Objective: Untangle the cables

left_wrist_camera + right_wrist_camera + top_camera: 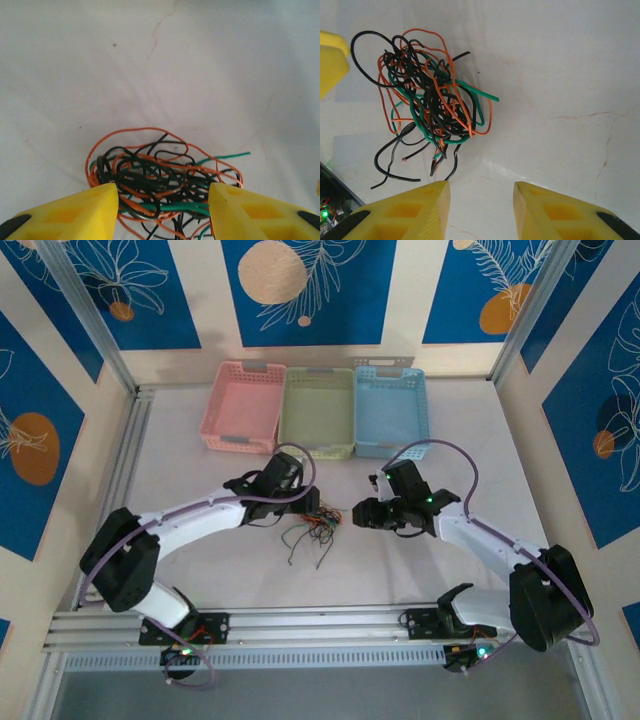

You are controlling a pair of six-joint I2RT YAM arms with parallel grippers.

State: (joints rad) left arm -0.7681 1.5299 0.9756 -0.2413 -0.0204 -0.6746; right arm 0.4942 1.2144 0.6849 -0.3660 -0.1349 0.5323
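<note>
The cables (160,172) are seen as one knotted heap of black, orange-red and green wire lying on the white desk (160,65), at the lower middle of the left wrist view. The left claw (164,210) is held above the near side of this heap, with its yellow fingers (75,215) in the bottom corners of the frame and a moderate gap kept between them. The gap is empty, with the wire lying below it, and strands are met by neither inner face.

In the right wrist view the same heap is found at the upper left, with black loose ends trailing towards the lower left. The right claw (481,192) is held at the bottom of that frame, its jaws narrowly parted. Only bare desk is seen between its tips, and the heap is left untouched just beyond them.

From the top view the two claws are shown facing each other just below the middle of the frame, with the heap between and slightly below them. A pink basket (243,405), a green basket (318,412) and a blue basket (392,410) are lined up side by side at the upper middle, well apart from the wires.
</note>
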